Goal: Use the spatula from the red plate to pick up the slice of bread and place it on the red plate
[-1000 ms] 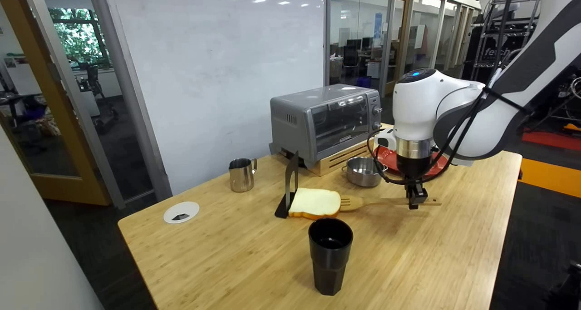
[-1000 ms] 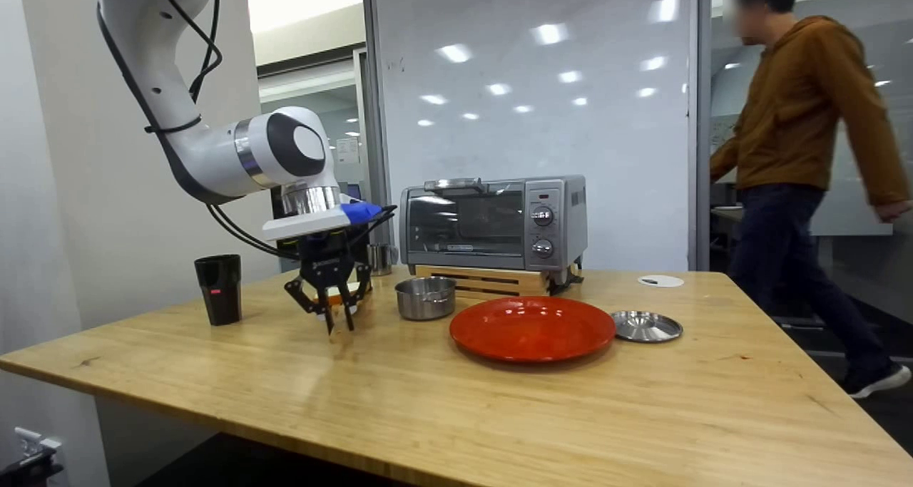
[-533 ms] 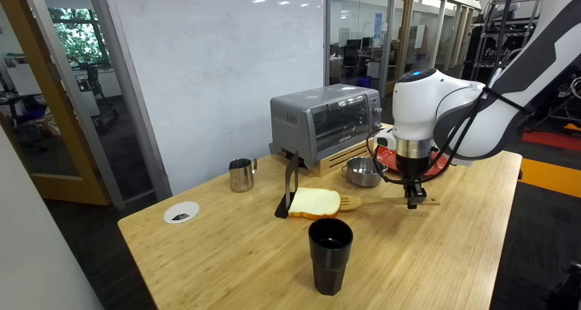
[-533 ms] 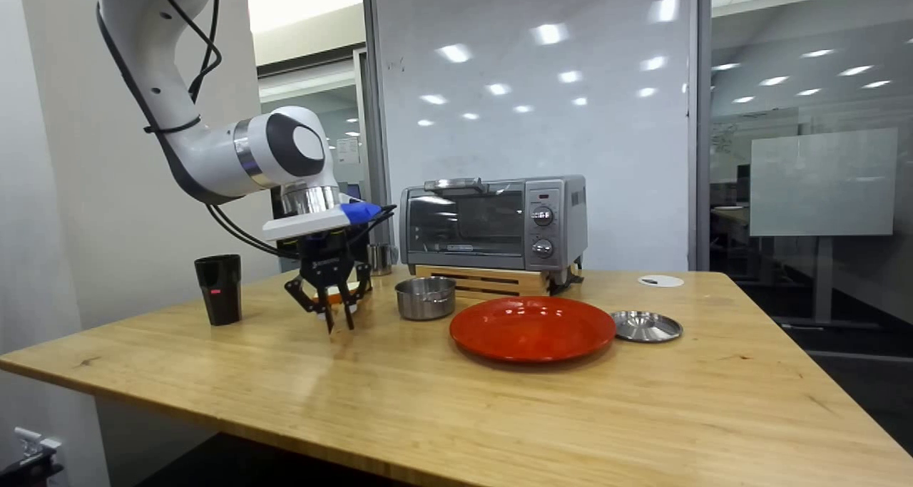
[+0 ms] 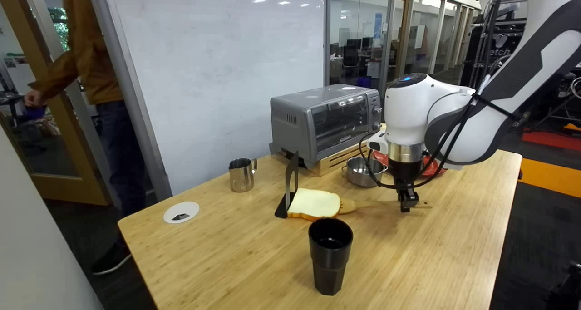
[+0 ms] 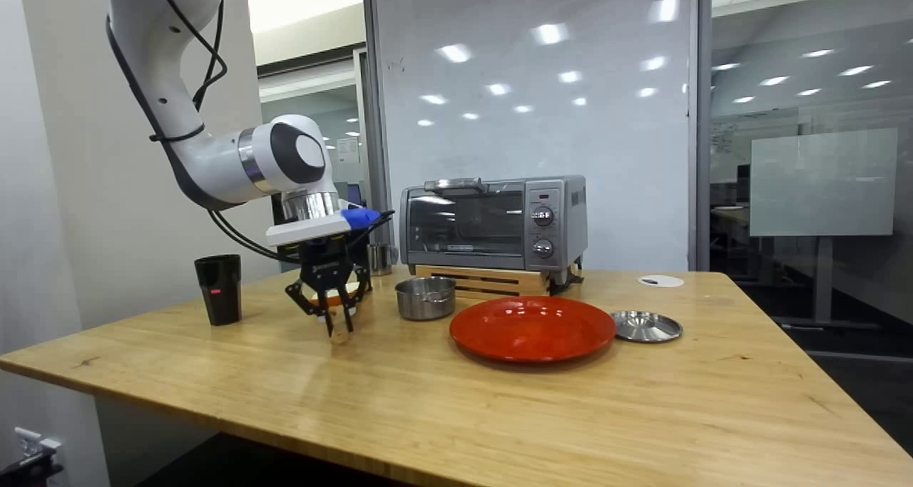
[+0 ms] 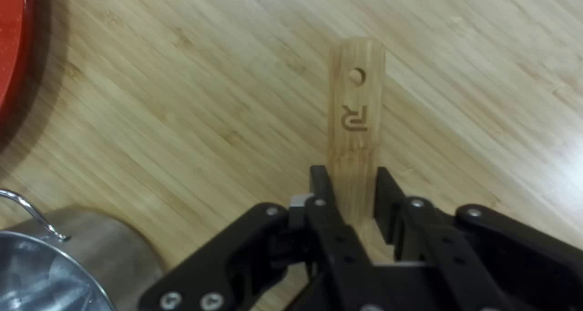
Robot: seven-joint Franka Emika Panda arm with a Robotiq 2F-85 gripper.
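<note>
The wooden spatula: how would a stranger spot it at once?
Find the toaster oven, then, lower in both exterior views, the bread slice. From its edge, the wooden spatula runs through the robot's gripping hand. Unlike the squarish bread and round steel pot, it's long and thin.

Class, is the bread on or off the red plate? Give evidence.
Off: in both exterior views, the slice of bread lies apart from the red plate.
</note>
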